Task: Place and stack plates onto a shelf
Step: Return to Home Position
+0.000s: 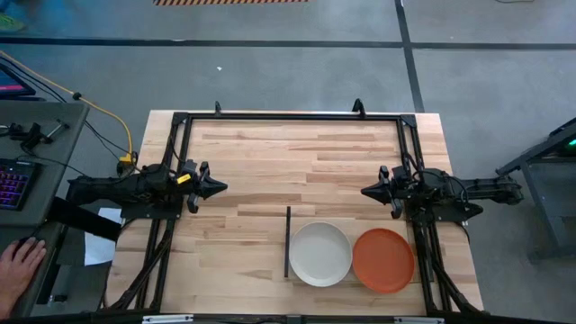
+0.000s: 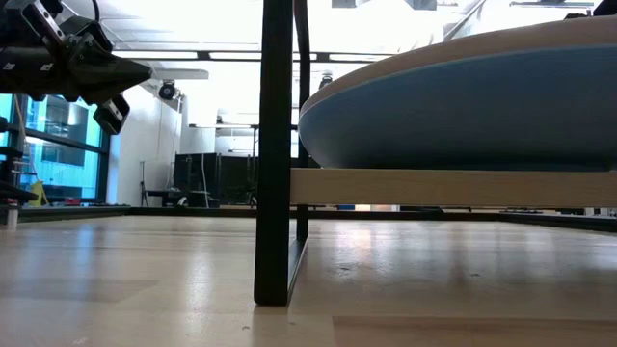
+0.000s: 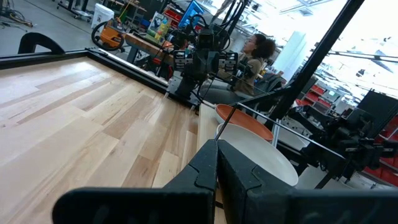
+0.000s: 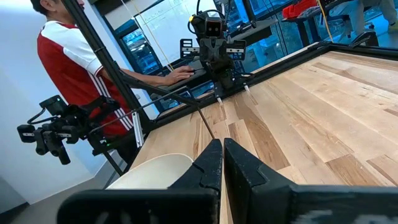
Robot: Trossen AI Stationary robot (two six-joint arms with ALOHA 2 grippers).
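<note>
The cream-white plate (image 1: 319, 254) and the red plate (image 1: 383, 259) lie side by side on the shelf, just right of its thin black upright strip (image 1: 288, 241), near the table's near edge. In the low view the cream-white plate (image 2: 463, 116) sits on the shelf board (image 2: 453, 188), its shaded underside looking blue. No pale blue-grey plate can be told apart. My left gripper (image 1: 219, 187) hovers shut over the table's left middle. My right gripper (image 1: 367, 191) hovers shut over the right middle, beyond the plates. Neither touches anything.
A black frame (image 1: 288, 114) rims the tabletop. Bare wood lies between the two grippers and toward the far edge. A person's hand (image 1: 18, 268) rests by a keyboard beyond the table's left side, and another person (image 3: 258, 50) sits past the right side.
</note>
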